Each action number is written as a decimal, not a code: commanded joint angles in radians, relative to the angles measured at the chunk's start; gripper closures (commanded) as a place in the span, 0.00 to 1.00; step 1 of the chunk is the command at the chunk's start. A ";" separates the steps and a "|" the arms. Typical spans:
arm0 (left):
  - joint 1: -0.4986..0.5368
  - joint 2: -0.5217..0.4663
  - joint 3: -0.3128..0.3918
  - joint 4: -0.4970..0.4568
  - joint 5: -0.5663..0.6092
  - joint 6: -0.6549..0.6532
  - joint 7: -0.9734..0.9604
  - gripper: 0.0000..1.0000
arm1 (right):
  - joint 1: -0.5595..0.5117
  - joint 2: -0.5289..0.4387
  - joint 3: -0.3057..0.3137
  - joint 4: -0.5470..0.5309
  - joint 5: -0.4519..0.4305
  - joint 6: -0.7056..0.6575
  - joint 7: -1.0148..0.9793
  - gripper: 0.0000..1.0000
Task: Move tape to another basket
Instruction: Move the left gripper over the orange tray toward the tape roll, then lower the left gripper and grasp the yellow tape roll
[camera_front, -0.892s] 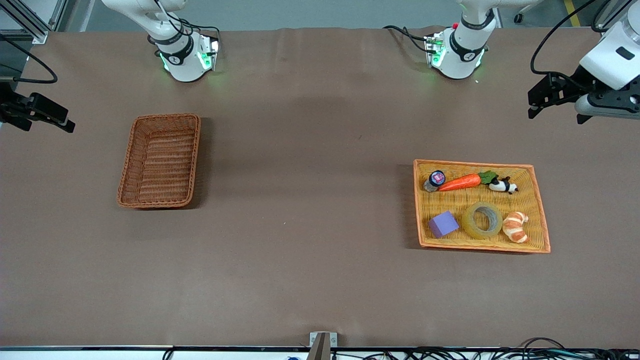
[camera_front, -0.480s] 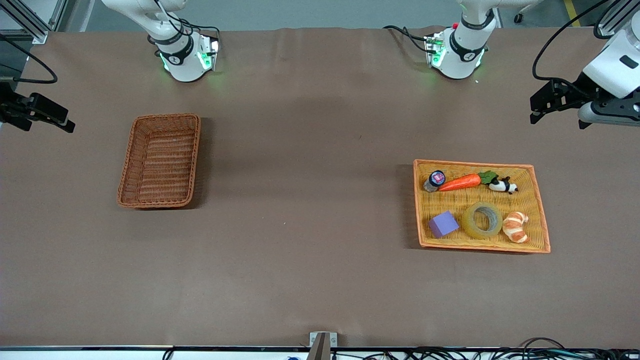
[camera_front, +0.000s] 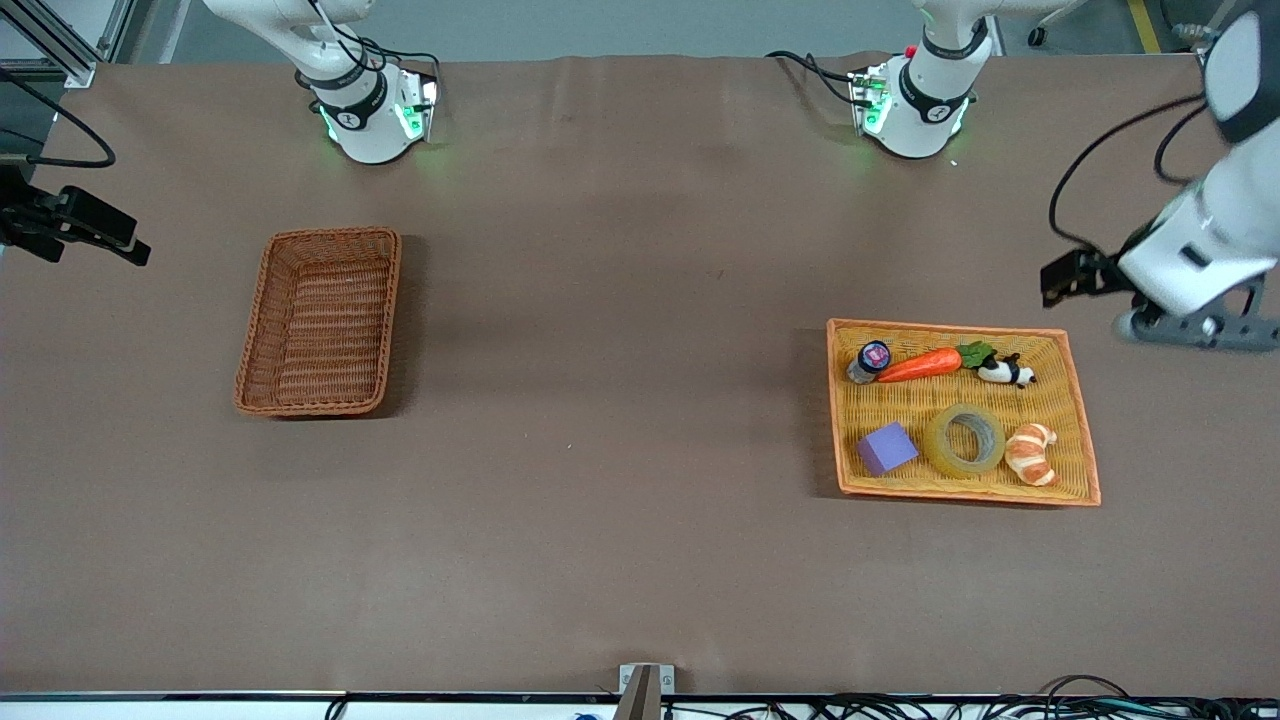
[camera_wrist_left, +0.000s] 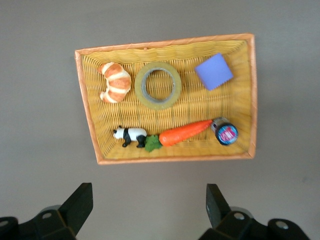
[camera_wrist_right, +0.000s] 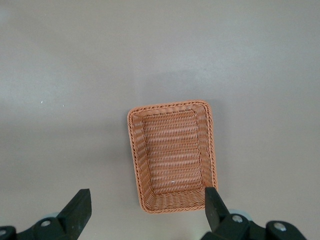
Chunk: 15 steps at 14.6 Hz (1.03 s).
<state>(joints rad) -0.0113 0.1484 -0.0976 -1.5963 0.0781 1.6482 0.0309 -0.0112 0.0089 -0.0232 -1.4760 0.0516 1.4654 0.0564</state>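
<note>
The tape (camera_front: 965, 440) lay flat in the yellow tray (camera_front: 1084, 455); left gripper (camera_wrist_left: 149, 207) hung spread above it for pickup, right gripper (camera_wrist_right: 145, 206), likewise spread, waited over the wicker basket (camera_front: 318, 322)

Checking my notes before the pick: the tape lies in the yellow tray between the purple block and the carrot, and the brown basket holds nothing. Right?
One slip: the tape lies between the purple block and the croissant, not the carrot. The front view shows it. The yellow tray and bare brown basket are as you say.
</note>
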 joint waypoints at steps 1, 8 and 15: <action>0.048 0.037 -0.005 -0.069 0.020 0.123 -0.011 0.00 | -0.018 -0.003 0.008 -0.003 0.002 -0.008 -0.015 0.00; 0.166 0.215 -0.005 -0.272 0.017 0.553 -0.078 0.04 | -0.019 -0.003 0.008 -0.003 0.002 -0.007 -0.015 0.00; 0.153 0.315 -0.016 -0.321 0.018 0.703 -0.325 0.17 | -0.019 -0.003 0.008 -0.003 0.004 -0.007 -0.015 0.00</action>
<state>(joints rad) 0.1547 0.4653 -0.1060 -1.9171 0.0870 2.3461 -0.2184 -0.0134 0.0093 -0.0248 -1.4772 0.0516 1.4637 0.0551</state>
